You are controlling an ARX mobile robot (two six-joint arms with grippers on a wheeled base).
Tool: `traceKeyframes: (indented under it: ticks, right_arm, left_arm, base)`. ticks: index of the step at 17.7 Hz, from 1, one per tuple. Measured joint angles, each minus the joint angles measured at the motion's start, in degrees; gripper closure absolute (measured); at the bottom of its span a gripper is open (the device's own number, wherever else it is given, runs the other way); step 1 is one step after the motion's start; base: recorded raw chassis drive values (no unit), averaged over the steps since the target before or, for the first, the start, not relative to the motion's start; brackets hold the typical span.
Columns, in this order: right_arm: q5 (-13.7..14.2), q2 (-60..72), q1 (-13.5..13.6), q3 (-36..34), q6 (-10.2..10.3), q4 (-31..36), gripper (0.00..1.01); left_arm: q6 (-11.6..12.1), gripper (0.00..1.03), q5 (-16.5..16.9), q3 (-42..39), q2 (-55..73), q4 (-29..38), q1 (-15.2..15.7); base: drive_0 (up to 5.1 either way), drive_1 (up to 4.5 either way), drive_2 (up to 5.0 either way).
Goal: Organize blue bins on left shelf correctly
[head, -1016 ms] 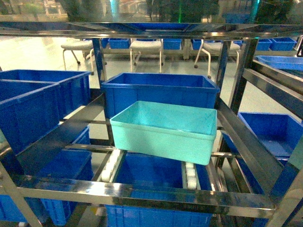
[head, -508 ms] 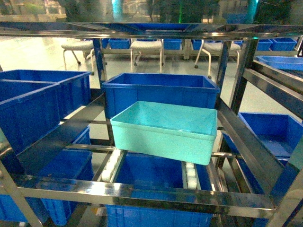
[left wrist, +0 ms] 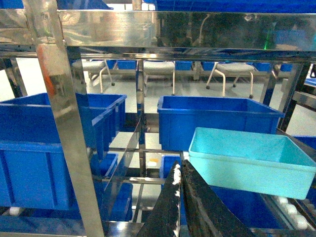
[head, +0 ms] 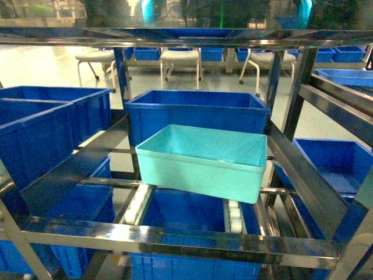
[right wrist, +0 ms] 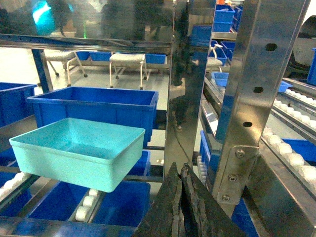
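On shiny steel shelf (head: 175,236), glossy turquoise tub (head: 201,160); both pincers (left wrist: 178,170) (right wrist: 179,173) together.

Ahead of my grippers, white stools (head: 179,58) stand on a pale, glossy floor (head: 46,67), dark blue crates (head: 145,53) lined up behind them.

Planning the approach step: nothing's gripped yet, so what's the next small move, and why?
Probably bring both arms forward toward the turquoise bin. It sits skewed on the white roller tracks in front of a dark blue crate, touched by neither gripper. The left gripper and right gripper both look shut and short of it, so they would likely need to open on the way.
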Motion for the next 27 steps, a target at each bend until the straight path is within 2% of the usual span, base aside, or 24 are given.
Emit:
traceKeyframes:
  ticks: [5,11,12,13,14,15,16,25,26,27]
  right_arm:
    - [0.0,-12.2,0.0,0.0,0.0,-11.5,0.99]
    - [0.0,-21.4,0.0,0.0,0.0,-20.6,0.99]
    - [0.0,-22.5,0.0,0.0,0.0,-21.6,0.99]
    - [0.0,-23.6,0.0,0.0,0.0,-22.6,0.99]
    - [-0.1,-24.4,0.0,0.0,0.0,-23.6,0.99]
    - [-0.2,-28.7,0.0,0.0,0.0,-30.2,0.99]
    - [-0.2,-34.1,0.0,0.0,0.0,-33.3,0.99]
    - [-0.2,-33.9,0.0,0.0,0.0,-33.7,0.99]
    - [-0.2,-33.9,0.0,0.0,-0.1,-33.7,0.92]
    - [-0.2,-33.9,0.0,0.0,-0.1,-33.7,0.76]
  left_arm:
    - [0.0,1.01,0.0,0.0,-10.0,-9.7,0.0]
    - [0.0,1.01,0.0,0.0,-17.4,-17.0,0.0]
    - [0.0,1.01,0.0,0.1,-20.2,-20.9,0.0]
    - [0.0,1.01,0.0,0.0,-25.9,-27.9,0.0]
    - [0.0,1.01,0.0,0.2,-26.9,-26.4,0.0]
    - [0.0,1.01,0.0,0.0,-27.0,-27.8,0.0]
    - [0.0,1.01,0.0,0.0,-27.0,-27.3,0.0]
    - [0.0,1.01,0.0,0.0,-27.0,-27.5,0.0]
    - [0.0,0.91,0.0,0.0,-27.0,-27.5,0.0]
    - [0.0,0.74,0.0,0.0,-27.0,-27.5,0.0]
  base:
    - [0.0,0.00,0.0]
    - [0.0,0.00,0.0]
    - [0.0,0.00,0.0]
    - [0.0,0.00,0.0]
    - [0.0,0.00,0.0]
    - [0.0,0.00,0.0]
    - [0.0,0.00,0.0]
    - [0.0,0.00,0.0]
    - [0.0,0.00,0.0]
    - [0.0,0.00,0.0]
